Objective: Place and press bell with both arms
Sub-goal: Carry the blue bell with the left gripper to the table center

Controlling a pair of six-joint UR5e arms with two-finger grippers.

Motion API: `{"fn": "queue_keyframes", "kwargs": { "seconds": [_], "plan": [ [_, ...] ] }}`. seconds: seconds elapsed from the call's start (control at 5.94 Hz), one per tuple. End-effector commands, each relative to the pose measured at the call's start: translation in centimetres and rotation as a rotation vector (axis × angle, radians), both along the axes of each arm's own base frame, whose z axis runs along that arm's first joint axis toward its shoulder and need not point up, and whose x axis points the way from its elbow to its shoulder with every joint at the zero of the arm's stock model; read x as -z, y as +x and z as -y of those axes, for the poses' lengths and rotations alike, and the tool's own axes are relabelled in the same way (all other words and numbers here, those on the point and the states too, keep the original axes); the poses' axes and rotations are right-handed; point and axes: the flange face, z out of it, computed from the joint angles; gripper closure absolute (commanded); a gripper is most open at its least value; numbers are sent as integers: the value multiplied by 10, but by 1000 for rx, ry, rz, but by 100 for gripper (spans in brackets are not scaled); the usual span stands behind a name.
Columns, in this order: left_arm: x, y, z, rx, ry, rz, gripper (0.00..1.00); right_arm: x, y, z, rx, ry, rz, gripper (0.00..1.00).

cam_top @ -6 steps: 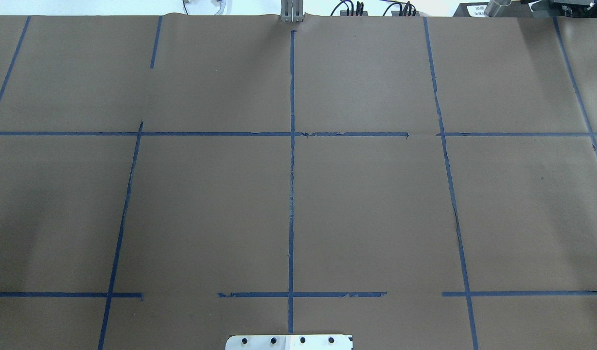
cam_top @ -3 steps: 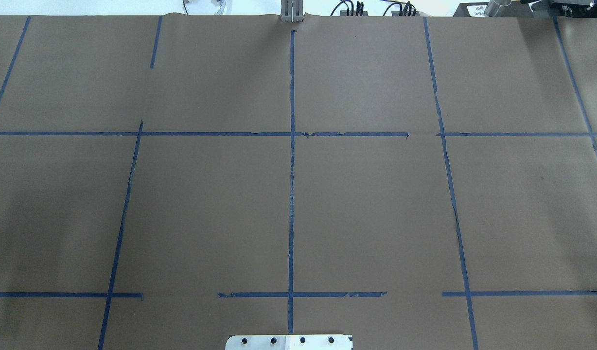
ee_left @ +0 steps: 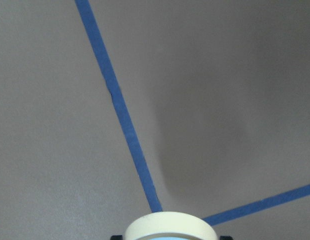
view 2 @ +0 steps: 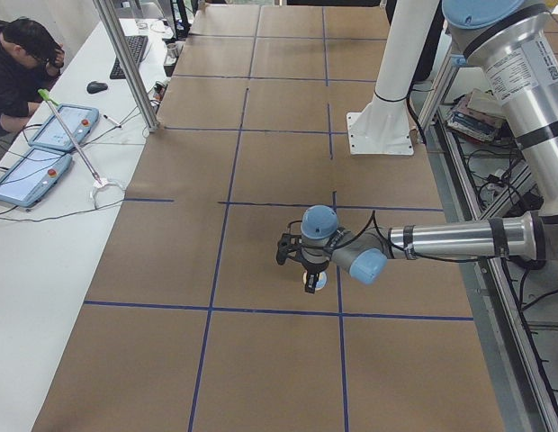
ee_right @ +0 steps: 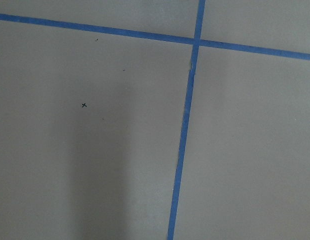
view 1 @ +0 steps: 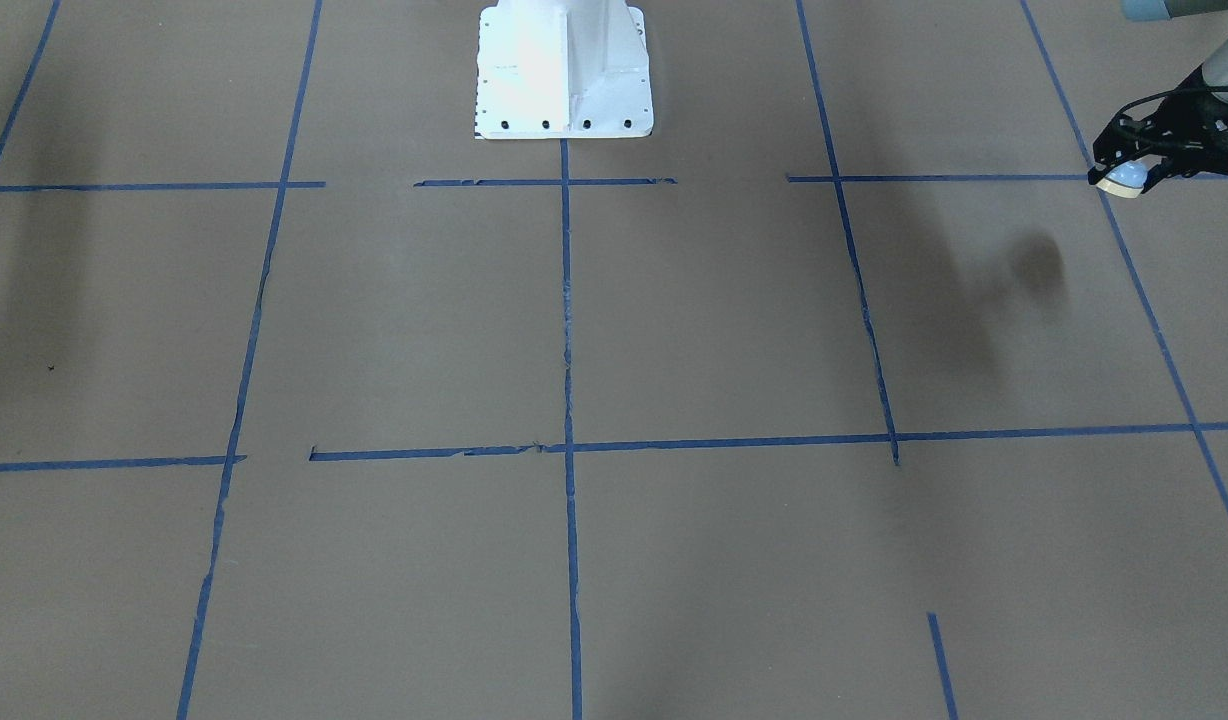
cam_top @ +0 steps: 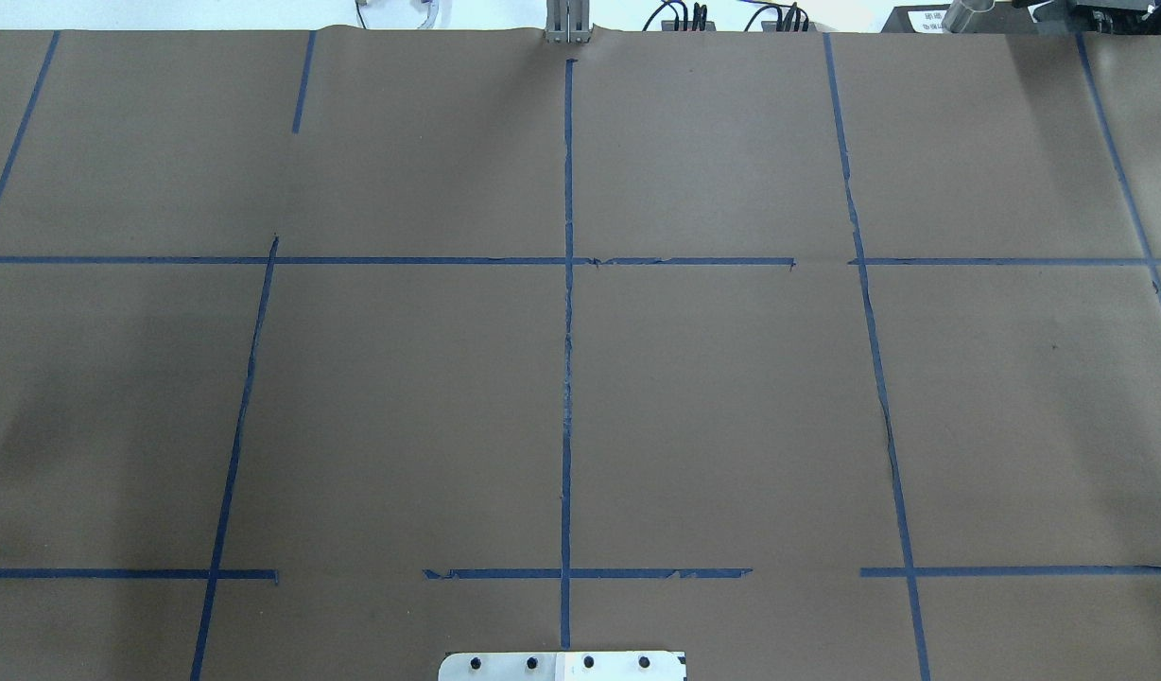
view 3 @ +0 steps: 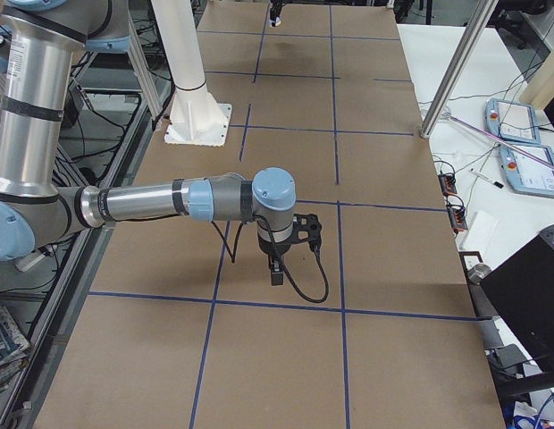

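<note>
Out at two o'clock in your front-facing view, the left gripper (view 1: 1132,166) hangs above the brown table paper (view 1: 734,320). Its jaws are held wide apart by the bell (view 1: 1123,180), whose cream rim shows on its seven o'clock side. From the right-end camera you see the right gripper (view 3: 277,261) pointing down over the paper, but you cannot tell how its jaws stand.

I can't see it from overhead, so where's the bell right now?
The bell hangs off the table in the jaws of the left gripper, at the right edge of the front-facing view, above a crossing of blue tape lines.
</note>
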Motion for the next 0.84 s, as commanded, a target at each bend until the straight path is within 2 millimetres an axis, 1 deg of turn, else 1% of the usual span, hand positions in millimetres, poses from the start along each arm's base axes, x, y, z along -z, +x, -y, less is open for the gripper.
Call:
{"fn": "queue_keyframes", "kwargs": {
  "seconds": [0.0, 0.17, 0.34, 0.5, 0.67],
  "plan": [
    [87, 35, 63, 75, -42, -26, 100, 0, 0, 0, 2, 2, 0, 0],
    [137, 54, 95, 103, -69, -32, 100, 0, 0, 0, -1, -1, 2, 0],
    [178, 74, 124, 105, -77, -33, 100, -1, 0, 0, -1, -4, 3, 0],
    [242, 124, 146, 100, -125, -39, 100, -1, 0, 0, -1, -6, 3, 0],
    [298, 199, 143, 54, -159, -19, 100, -2, 0, 0, -1, -7, 3, 0]
  ]
}}
